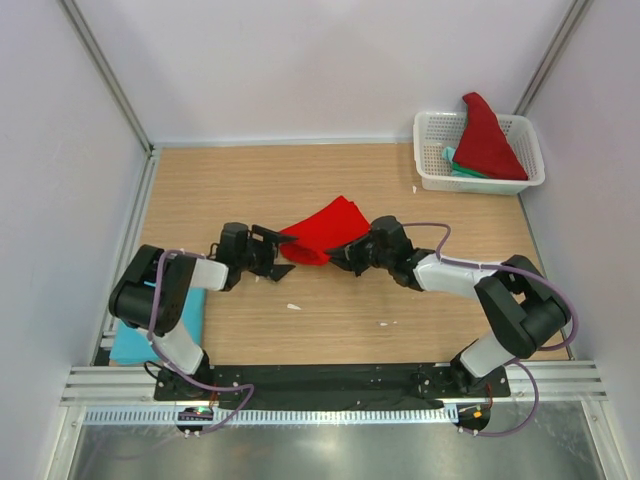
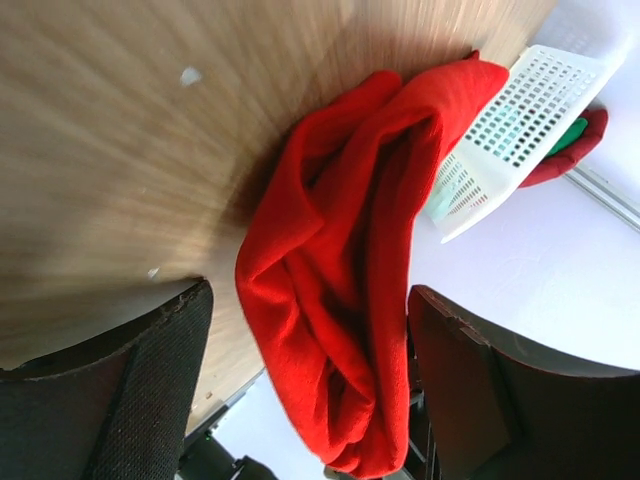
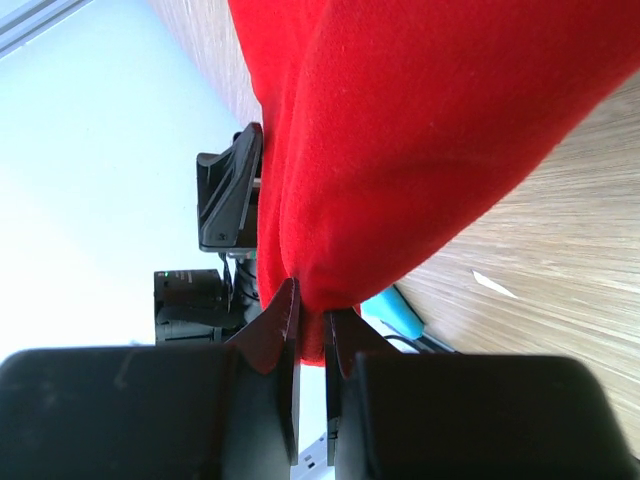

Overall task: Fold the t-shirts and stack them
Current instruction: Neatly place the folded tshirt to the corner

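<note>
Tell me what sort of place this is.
Probably a robot lab test cell, not a home: plain white panel walls enclose a wooden tabletop, the left arm and right arm are mounted on an aluminium rail, and a basket holds shirts.

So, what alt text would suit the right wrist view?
The black right gripper pinches a fold of a bright red soft cloth t-shirt that fills most of the view. A light wooden table lies behind it.

Top external: high behind the arm bases (image 1: 185, 372), looking down, far, whole table (image 1: 230, 190) in view.
Left wrist: close, low, facing the red t-shirt (image 2: 340, 290) and basket (image 2: 520, 110).
Right wrist: closest, facing the opposite way.
Shared: the red t-shirt, in all three.
</note>
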Available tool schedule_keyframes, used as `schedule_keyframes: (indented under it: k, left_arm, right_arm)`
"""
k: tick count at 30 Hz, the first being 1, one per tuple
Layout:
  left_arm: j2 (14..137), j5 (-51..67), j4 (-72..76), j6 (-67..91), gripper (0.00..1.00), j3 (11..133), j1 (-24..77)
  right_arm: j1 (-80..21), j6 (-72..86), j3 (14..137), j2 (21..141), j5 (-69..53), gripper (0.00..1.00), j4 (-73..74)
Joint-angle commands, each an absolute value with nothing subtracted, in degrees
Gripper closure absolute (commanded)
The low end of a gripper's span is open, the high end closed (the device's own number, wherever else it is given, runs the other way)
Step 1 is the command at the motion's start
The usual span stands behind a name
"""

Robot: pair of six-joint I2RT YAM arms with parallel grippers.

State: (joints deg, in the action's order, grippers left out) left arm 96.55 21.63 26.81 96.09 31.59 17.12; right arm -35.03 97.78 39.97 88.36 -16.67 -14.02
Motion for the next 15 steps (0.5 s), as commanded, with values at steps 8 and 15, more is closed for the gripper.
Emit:
schedule_keyframes:
  k: [8,15]
  left_arm:
    - [104.67,17.84,25.58,96.33,0.27,37.52,17.14]
    - [106.61,17.84,29.0,94.31,0.8,39.11,16.88]
  right_arm:
    - [-33.93,99.75,42.1,86.84,-19.51,0.98,-16.43]
    - [-32.17,98.18,42.19,86.49,-22.49,0.84,-15.12]
